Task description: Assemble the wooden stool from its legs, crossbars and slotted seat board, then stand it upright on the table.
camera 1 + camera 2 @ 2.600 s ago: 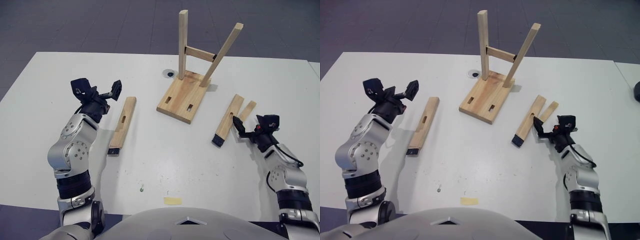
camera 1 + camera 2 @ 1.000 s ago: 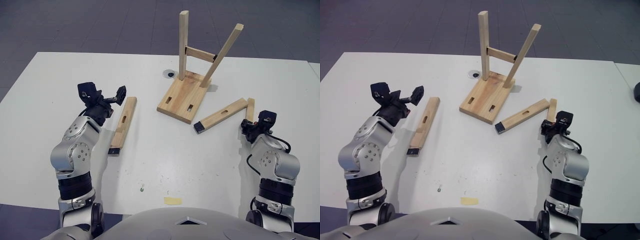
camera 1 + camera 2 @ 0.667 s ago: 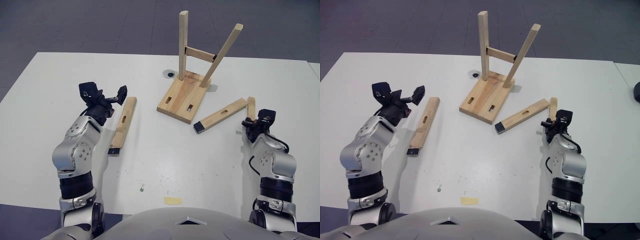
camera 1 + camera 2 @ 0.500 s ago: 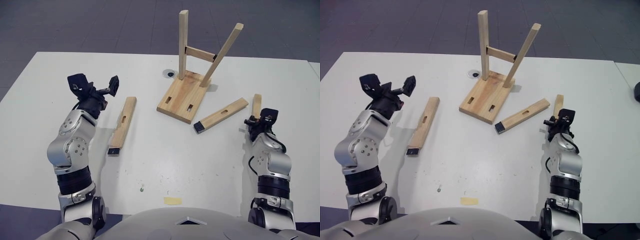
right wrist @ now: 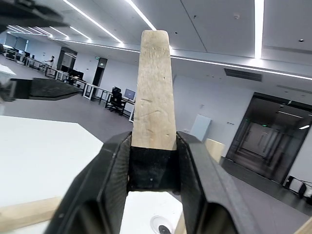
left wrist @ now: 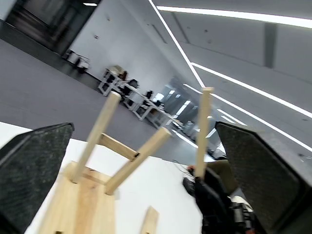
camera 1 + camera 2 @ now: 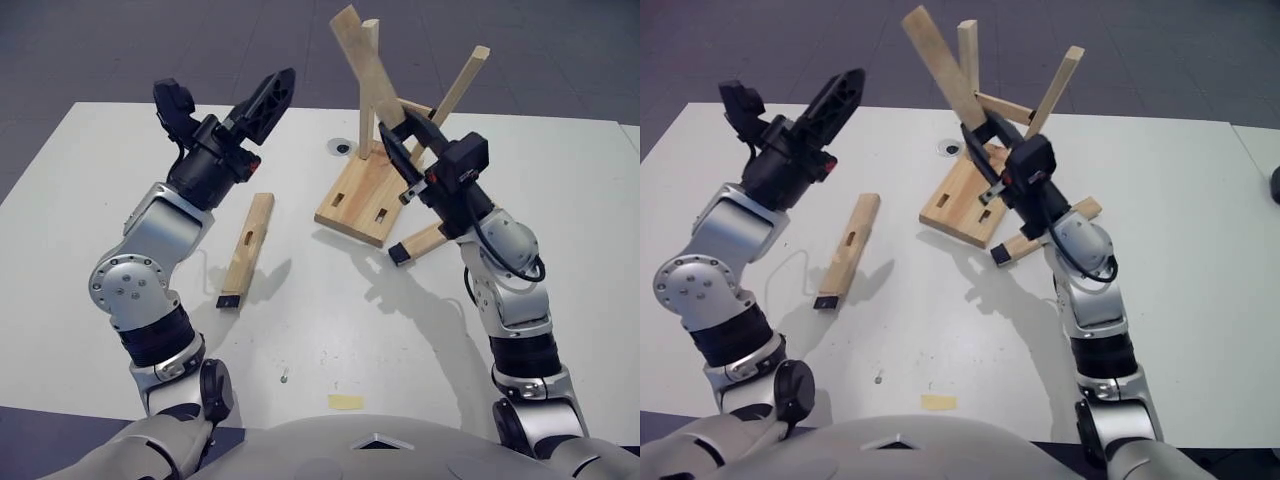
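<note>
Gripping a wooden piece [image 7: 365, 60], probably a crossbar, upper centre: right gripper [image 7: 408, 135], the wrist view showing its fingers [image 5: 117, 165] clamping the end. Left gripper [image 7: 225, 95], upper left, spreading wide, empty. Seat board [image 7: 355, 200] lying centre, bearing two legs; loose leg [image 7: 420, 243] partly hiding behind the right arm [image 7: 500, 245].

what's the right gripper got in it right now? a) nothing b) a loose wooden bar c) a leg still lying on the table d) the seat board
b: the right gripper is shut on a bar held up in the air, while the seat board lies on the table.
</note>
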Robot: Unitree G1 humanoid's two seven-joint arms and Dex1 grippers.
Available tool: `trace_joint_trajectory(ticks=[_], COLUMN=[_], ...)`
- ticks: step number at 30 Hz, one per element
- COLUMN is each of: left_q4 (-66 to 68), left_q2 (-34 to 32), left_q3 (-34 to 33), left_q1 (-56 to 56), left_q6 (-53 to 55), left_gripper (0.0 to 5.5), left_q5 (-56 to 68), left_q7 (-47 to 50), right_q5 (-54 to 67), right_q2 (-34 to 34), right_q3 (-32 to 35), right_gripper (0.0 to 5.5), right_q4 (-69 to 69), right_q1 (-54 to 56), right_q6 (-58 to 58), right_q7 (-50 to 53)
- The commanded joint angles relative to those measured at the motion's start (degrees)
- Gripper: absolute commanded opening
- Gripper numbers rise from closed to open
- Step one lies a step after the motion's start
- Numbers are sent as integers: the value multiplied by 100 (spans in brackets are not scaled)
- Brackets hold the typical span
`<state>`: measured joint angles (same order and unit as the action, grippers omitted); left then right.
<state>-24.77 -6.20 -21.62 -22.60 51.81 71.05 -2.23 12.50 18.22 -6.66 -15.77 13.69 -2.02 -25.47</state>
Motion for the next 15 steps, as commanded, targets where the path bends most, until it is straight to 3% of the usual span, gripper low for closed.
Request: trace_joint_trajectory(ticks=[1, 5, 15], left_q4=[-103, -31, -81], left_q2=[-63, -119, -334], left_q3=[267, 493, 807], left_q1=[72, 15, 82], left_q6=[-51, -145, -246], left_gripper=[540, 540, 373], left_q5=[261, 193, 314], left_q7=[142, 266, 340], right_q5=[220, 302, 113], right_q2=[67, 86, -31], right_q3=[-243, -433, -554], right_gripper=[131, 131, 131], right_q4=[-278, -425, -349], right_q1=[-144, -275, -302], right_q6=[188, 299, 274], right_q7=[-472, -767, -762])
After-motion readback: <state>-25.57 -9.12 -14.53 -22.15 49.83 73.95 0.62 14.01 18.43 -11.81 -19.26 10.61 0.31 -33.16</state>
